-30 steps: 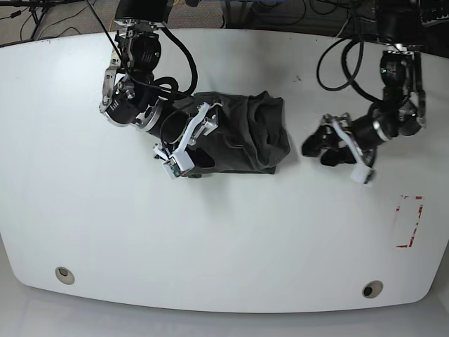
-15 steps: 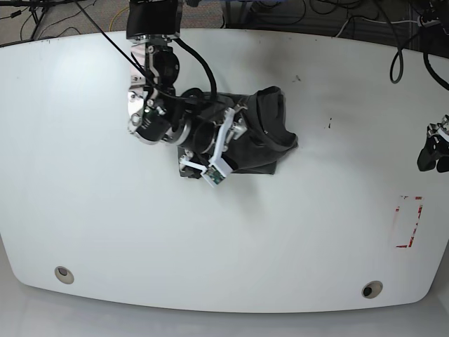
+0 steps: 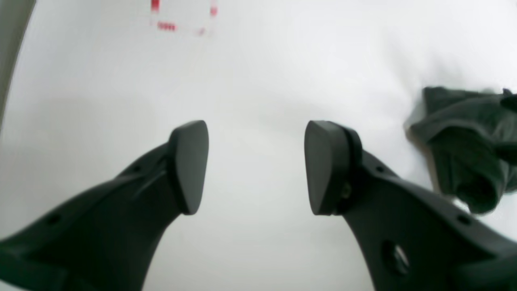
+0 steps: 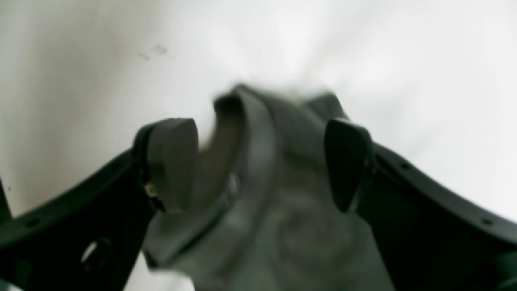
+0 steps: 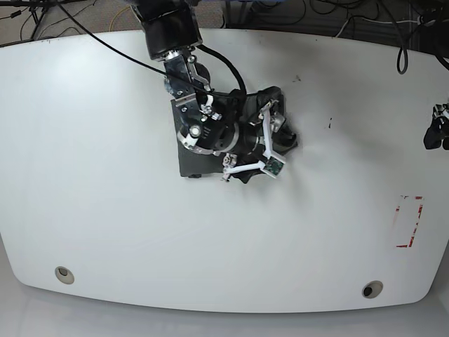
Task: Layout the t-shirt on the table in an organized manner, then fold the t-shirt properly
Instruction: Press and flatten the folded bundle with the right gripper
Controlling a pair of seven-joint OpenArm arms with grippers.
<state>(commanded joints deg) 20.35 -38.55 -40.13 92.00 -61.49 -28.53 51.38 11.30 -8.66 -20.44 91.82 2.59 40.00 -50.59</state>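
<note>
Tangled black cables (image 5: pixel 280 12) on floor

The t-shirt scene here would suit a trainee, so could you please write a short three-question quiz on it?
1. True or false: the t-shirt lies spread flat.
2. Which gripper has cloth between its open jaws? A) left gripper B) right gripper
3. Fill in: the red-outlined rectangle is marked on the ___.

Key: 1 false, it is bunched; 2 B; 3 table.
</note>
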